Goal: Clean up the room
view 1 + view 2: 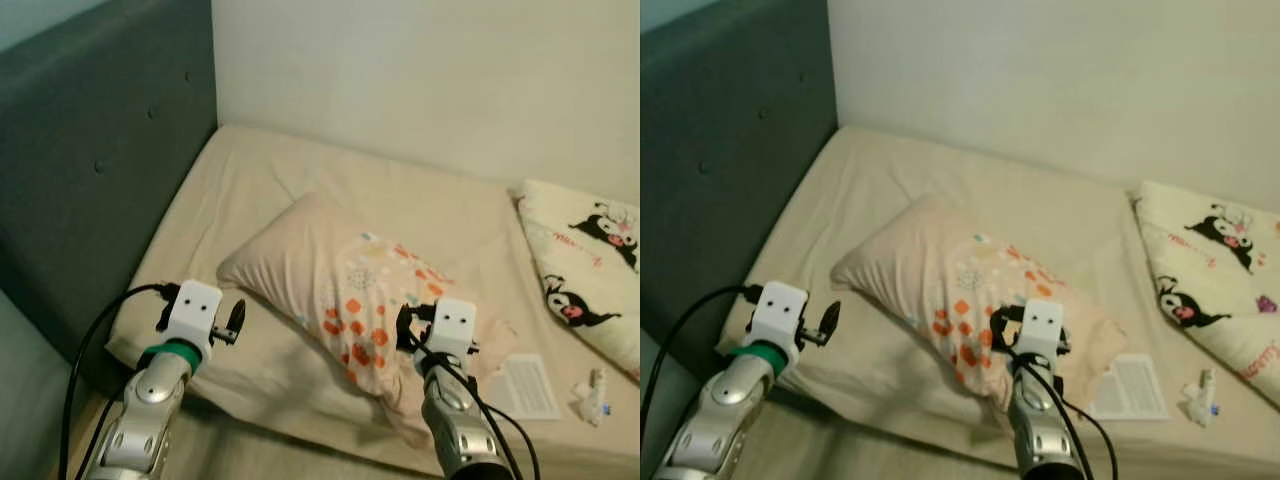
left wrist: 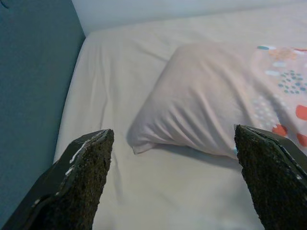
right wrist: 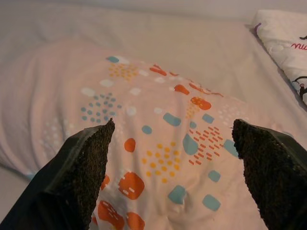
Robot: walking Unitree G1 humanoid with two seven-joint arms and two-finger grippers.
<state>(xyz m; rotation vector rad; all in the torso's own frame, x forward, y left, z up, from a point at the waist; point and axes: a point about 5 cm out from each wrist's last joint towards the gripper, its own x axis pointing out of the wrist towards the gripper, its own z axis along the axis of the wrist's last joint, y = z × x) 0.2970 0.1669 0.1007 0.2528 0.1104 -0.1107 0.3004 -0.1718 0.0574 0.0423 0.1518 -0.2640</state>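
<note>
1. Currently the robot stands at the edge of a bed [image 1: 300, 190], both arms raised over a patterned pillow [image 1: 350, 290] that lies askew at the centre of the mattress, its plain end toward ten o'clock and its printed end toward five o'clock.
2. Its left gripper [image 2: 175, 184] hovers with fingers spread wide and empty, just short of the pillow's plain corner, at about eight o'clock from the pillow.
3. Its right gripper [image 3: 175, 179] is likewise spread and holds nothing, poised over the orange-and-blue printed end at about five o'clock.
4. A cartoon-print blanket [image 1: 585, 265] lies at three o'clock; a white card [image 1: 528, 388] and a small crumpled scrap [image 1: 592, 395] sit near the mattress edge at four o'clock.
5. Judging by its creases, the pillow is light, soft and limp: it should sag and fold if lifted from one point.
6. A pinch of cover fabric at a corner or along a seam looks the surest hold, with both grippers taking opposite ends to keep it level.
7. Slack cloth could slip from a shallow bite.
</note>
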